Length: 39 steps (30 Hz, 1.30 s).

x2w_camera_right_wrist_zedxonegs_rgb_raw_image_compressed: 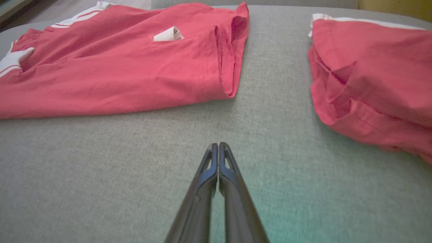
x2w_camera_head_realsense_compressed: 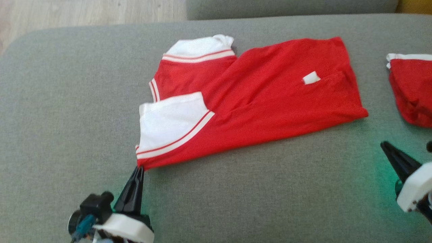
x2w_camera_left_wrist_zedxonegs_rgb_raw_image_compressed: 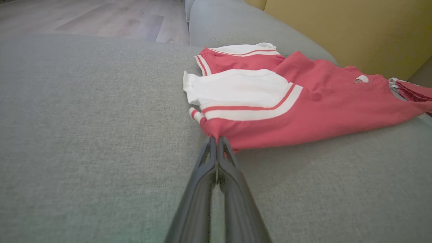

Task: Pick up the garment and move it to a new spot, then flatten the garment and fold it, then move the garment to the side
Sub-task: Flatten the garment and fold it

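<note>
Head view, left tool (x2w_camera_head_realsense_compressed: 139,169) pinching garment (x2w_camera_head_realsense_compressed: 270,101)

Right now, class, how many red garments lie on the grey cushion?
2. The spread garment lies centrally, its near corner pinched by the left gripper. The bunched garment lies at the right edge, partly cut off; more may be hidden.

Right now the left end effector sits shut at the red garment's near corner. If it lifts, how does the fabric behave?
Likely floppy: the red garment lies in soft wrinkles, so it should drape from the left end effector, not hold shape. Probably light, being thin. Its folded layers may slide apart when lifted.
</note>
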{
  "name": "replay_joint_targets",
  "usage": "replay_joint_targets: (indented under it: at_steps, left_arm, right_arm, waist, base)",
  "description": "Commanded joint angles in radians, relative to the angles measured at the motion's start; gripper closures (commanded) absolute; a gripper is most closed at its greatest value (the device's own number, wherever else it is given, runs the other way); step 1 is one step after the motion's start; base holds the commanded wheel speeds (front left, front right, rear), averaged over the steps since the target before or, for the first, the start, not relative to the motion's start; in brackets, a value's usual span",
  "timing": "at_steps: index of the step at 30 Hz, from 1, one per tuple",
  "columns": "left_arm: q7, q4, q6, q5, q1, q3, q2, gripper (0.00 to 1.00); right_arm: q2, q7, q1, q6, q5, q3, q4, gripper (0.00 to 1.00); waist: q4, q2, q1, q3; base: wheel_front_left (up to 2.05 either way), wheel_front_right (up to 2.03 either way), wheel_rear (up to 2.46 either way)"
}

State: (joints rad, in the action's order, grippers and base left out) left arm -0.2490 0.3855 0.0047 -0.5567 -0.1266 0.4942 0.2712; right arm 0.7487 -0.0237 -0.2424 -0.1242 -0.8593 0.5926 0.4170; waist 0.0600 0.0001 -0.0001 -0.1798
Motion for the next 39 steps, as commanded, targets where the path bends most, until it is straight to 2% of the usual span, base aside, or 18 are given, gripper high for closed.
replay_joint_targets:
  at_steps: [1, 6, 7, 8, 15, 24, 25, 28, 39]
  left_arm:
    - [-0.012, -0.042, 0.015, -0.01, -0.001, -0.047, 0.03, 1.0]
    - [-0.012, -0.087, 0.03, -0.007, 0.045, -0.059, 0.034, 1.0]
    - [-0.012, -0.091, 0.031, -0.005, 0.043, -0.059, 0.033, 1.0]
    - [-0.012, -0.095, 0.031, -0.002, 0.04, -0.057, 0.032, 1.0]
    - [-0.011, -0.104, 0.022, 0.025, -0.023, -0.027, 0.011, 1.0]
    - [-0.011, -0.07, 0.006, 0.043, -0.08, 0.001, -0.023, 1.0]
    - [-0.011, -0.061, 0.002, 0.044, -0.087, 0.001, -0.027, 1.0]
    - [-0.012, -0.051, -0.002, 0.046, -0.094, -0.004, -0.031, 1.0]
    - [-0.013, -0.056, -0.006, 0.044, -0.047, -0.027, -0.015, 1.0]
  right_arm:
    - [0.054, -0.018, 0.03, -0.007, -0.015, 0.006, -0.032, 1.0]
    - [0.045, -0.065, 0.059, -0.007, -0.032, -0.022, -0.028, 1.0]
    - [0.033, -0.068, 0.053, -0.007, -0.027, -0.029, -0.018, 0.55]
    - [0.02, -0.067, 0.042, -0.007, -0.02, -0.031, -0.012, 0.0]
    - [-0.081, -0.082, -0.09, -0.007, 0.037, -0.073, 0.084, 0.0]
    - [-0.103, -0.019, -0.201, -0.007, 0.041, -0.042, 0.186, 0.0]
    - [-0.1, 0.004, -0.209, -0.007, 0.031, -0.024, 0.197, 1.0]
    - [-0.085, 0.024, -0.204, -0.007, 0.013, 0.004, 0.194, 1.0]
    - [-0.009, -0.058, -0.057, -0.007, -0.056, 0.035, 0.134, 1.0]
  waist:
    - [-0.003, -0.0001, 0.0001, 0.021]
    - [-0.005, -0.0001, 0.0001, 0.036]
    - [-0.004, -0.0001, 0.0001, 0.036]
    - [-0.003, -0.0001, 0.0001, 0.034]
    - [0.034, -0.0001, 0.0001, -0.025]
    - [0.078, -0.0001, 0.0001, -0.075]
    - [0.083, -0.0001, 0.0001, -0.079]
    - [0.087, -0.0001, 0.0001, -0.078]
    - [0.052, -0.0001, 0.0001, -0.012]
  base:
    - [0.0, 0.0, 0.0]
    - [0.0, 0.0, 0.0]
    - [0.0, 0.0, 0.0]
    - [0.0, 0.0, 0.0]
    - [0.0, 0.0, 0.0]
    - [0.0, 0.0, 0.0]
    - [0.0, 0.0, 0.0]
    - [0.0, 0.0, 0.0]
    - [0.0, 0.0, 0.0]
